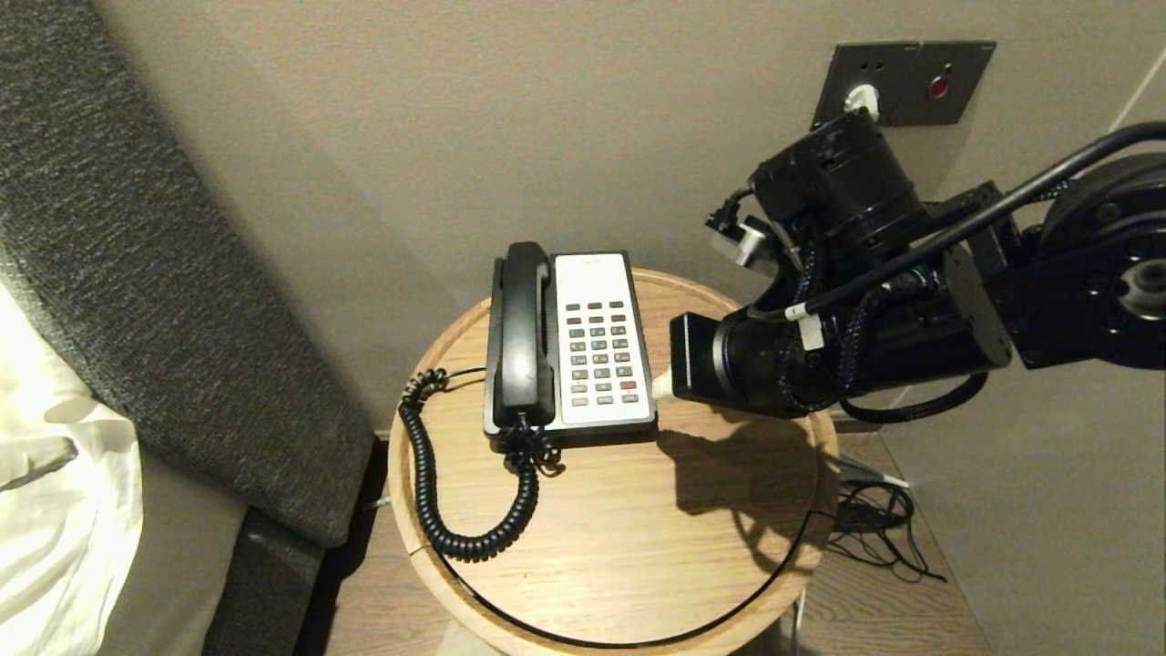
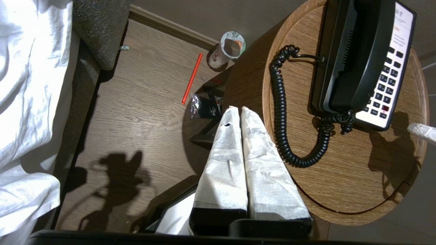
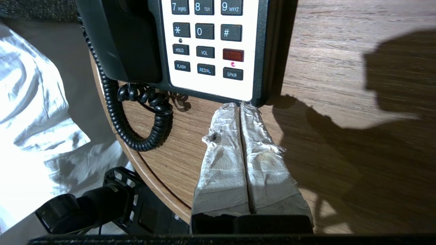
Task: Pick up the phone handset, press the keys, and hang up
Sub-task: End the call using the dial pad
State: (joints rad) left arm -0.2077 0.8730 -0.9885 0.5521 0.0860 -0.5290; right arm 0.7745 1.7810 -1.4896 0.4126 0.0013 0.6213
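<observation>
Head: phone handset (image 1: 522, 335) seated in cradle on phone base (image 1: 601, 342), round table (image 1: 638, 538). Left wrist: left gripper (image 2: 238, 109) clenched, empty, hanging beside table rim. Right wrist: right gripper (image 3: 238, 105) clenched, empty — tips at base's near corner

In the head view the right gripper (image 1: 658, 383) is almost wholly hidden behind its own wrist; only a pale tip is seen beside the phone base (image 1: 601, 342). The left gripper (image 2: 238, 110) is not seen there at all. The near rim of the tabletop (image 1: 583, 547) is cut off by the lower edge. In the right wrist view the upper key rows are cut off, and only the lower end of the phone handset (image 3: 126, 37) is shown. In the left wrist view the far end of the handset is cut off, and the print on the paper cup (image 2: 227, 49) on the floor is too small to be read.
</observation>
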